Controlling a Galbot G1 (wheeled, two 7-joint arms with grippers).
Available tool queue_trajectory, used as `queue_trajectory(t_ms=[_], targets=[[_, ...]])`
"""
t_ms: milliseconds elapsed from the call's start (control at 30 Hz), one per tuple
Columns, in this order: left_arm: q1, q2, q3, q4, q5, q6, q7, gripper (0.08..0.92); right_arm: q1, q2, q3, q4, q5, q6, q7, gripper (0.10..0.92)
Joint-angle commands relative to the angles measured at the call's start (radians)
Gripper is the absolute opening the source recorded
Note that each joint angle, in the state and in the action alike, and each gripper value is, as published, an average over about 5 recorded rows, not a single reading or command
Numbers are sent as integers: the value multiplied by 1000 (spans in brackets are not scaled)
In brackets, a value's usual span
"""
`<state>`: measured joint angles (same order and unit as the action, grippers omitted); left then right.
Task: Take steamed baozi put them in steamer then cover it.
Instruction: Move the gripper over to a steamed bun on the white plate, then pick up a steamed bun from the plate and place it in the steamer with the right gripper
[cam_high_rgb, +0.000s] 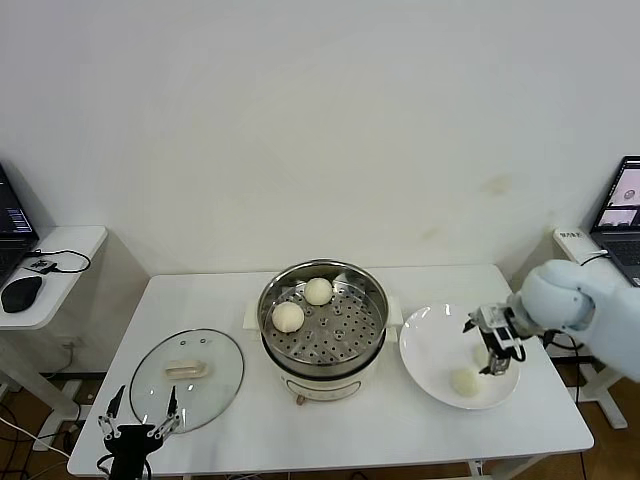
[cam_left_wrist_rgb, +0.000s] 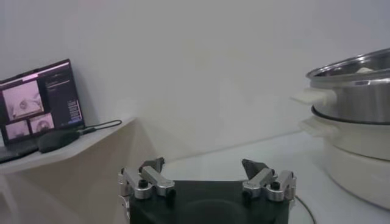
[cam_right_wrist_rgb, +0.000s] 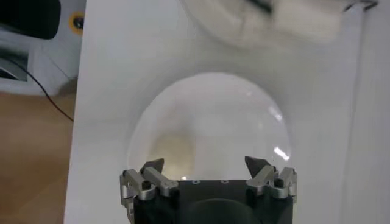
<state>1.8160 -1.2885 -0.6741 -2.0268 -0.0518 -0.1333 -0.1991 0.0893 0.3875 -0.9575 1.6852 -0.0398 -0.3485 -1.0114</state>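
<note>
The steamer (cam_high_rgb: 322, 322) stands mid-table with two baozi in its tray, one at the back (cam_high_rgb: 318, 291) and one at the left (cam_high_rgb: 288, 316). A third baozi (cam_high_rgb: 464, 381) lies on the white plate (cam_high_rgb: 430, 340) to the right. My right gripper (cam_high_rgb: 495, 347) hangs open and empty just above that plate, slightly behind the bun; its wrist view shows the plate (cam_right_wrist_rgb: 231, 122), the bun (cam_right_wrist_rgb: 172, 152) and the open gripper (cam_right_wrist_rgb: 205, 164). The glass cover (cam_high_rgb: 205, 392) lies flat at the front left. My left gripper (cam_high_rgb: 140, 417) is parked open at its front edge.
The left wrist view shows the open left gripper (cam_left_wrist_rgb: 204, 165) and the steamer's wall (cam_left_wrist_rgb: 356, 94). A side table with a mouse (cam_high_rgb: 20, 292) stands at the left. A laptop (cam_high_rgb: 625, 215) stands at the right. The wall is close behind.
</note>
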Motion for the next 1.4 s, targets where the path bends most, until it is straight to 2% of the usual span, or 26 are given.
queue_trajectory(t_ms=[33,633,1133,1400], targets=[[7,-1,-3,1,2,0,0,823,-278,-2,196,-56,-80,26,26,823],[9,-2,-23,5,1,2,1,823,-320,131,211,-201,-113,35,41,821],[2,-1,-22,10,0,2,1,823,-278,142,207,-207,-77,18,7,658],[0,1,-21,5,-2,2,1,823,-13,108,115,-142,38,4,-37,631]])
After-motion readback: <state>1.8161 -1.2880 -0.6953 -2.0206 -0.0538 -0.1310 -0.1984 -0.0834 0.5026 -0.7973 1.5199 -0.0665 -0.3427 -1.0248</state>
